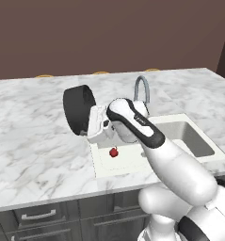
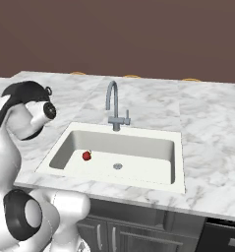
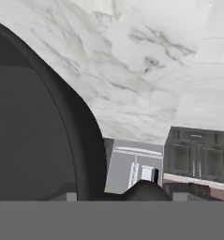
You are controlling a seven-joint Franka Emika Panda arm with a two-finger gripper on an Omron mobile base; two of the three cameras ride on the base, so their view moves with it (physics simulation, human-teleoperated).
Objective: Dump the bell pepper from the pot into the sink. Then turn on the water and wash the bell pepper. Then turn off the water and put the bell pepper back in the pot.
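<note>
I had the gripper [image 1: 96,123] clamped on the tipped pot [image 1: 78,109] at frame centre-left; the bell pepper [image 1: 114,152] lay just below-right, in the sink [image 1: 132,162].

Black pot [image 1: 78,109], dark grey inside. Red bell pepper [image 2: 86,156], dark stem spot. White sink [image 2: 174,162]; grey-veined white marble counter [image 2: 212,133]. Grey metal faucet [image 2: 112,106]. Brown wall [image 2: 138,34].

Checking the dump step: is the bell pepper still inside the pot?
No. The bell pepper lies on the floor of the sink, left of the drain, while the pot is tipped on its side above the counter.
</note>
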